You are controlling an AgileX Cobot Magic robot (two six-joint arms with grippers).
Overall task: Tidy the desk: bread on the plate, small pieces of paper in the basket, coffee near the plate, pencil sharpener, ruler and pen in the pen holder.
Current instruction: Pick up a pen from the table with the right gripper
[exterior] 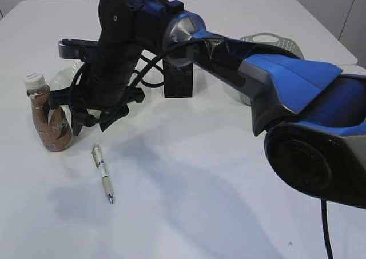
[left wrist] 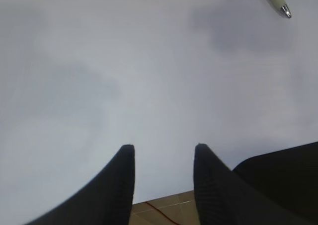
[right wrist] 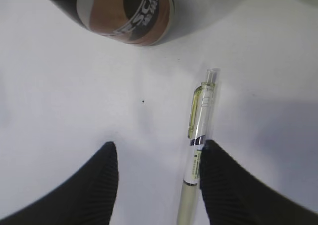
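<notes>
My right gripper hangs open over the white desk, just in front of the coffee, a brown bottle with a white cap standing upright at the left. The pen lies flat on the desk between the fingers, close against the right one, its clicker end toward the bottle. In the exterior view the pen lies below the gripper. My left gripper is open and empty near the desk's edge. Bread, ruler, sharpener and paper are out of view.
The black mesh pen holder stands behind the right arm. The pale green plate shows partly behind the bottle. The sage-green basket sits at the back right. The pen's tip shows at the left wrist view's top.
</notes>
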